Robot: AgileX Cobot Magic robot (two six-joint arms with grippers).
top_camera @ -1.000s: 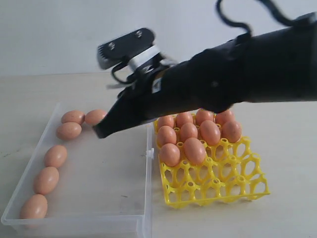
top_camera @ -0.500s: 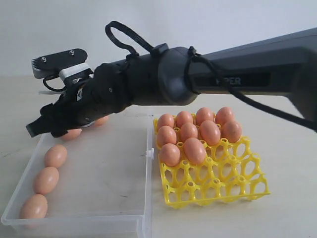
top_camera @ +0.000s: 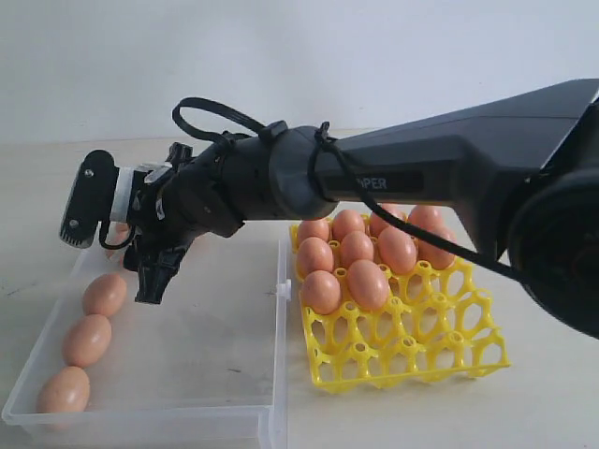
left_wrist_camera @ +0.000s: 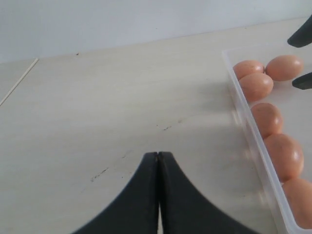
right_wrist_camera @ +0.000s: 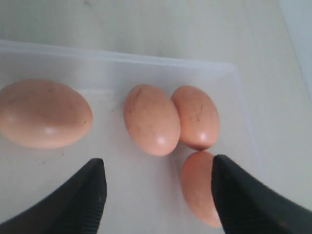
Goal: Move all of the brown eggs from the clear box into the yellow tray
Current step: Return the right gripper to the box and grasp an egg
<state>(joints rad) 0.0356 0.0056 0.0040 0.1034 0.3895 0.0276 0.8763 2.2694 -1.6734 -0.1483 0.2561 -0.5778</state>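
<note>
The clear box (top_camera: 280,348) lies on the left, with three brown eggs (top_camera: 105,294) showing in a row along its left wall. More eggs at its far corner are hidden behind the right arm. My right gripper (top_camera: 153,282) has reached across and points down into that corner. In the right wrist view it (right_wrist_camera: 157,195) is open above the box floor, with one egg (right_wrist_camera: 200,187) just inside one finger and three more eggs (right_wrist_camera: 151,119) beyond. The yellow tray (top_camera: 412,351) holds several eggs (top_camera: 367,283) in its back rows. My left gripper (left_wrist_camera: 158,156) is shut and empty over bare table beside the box (left_wrist_camera: 247,127).
The tray's front rows of cups (top_camera: 440,323) are open. The box's latch (top_camera: 280,289) sits between box and tray. The right arm's black body (top_camera: 421,178) spans above the tray and box. Pale table (left_wrist_camera: 97,107) stretches left of the box.
The right arm has swung left across the box and its gripper has tipped downward, from level above the box to pointing into the far left corner over the eggs.
</note>
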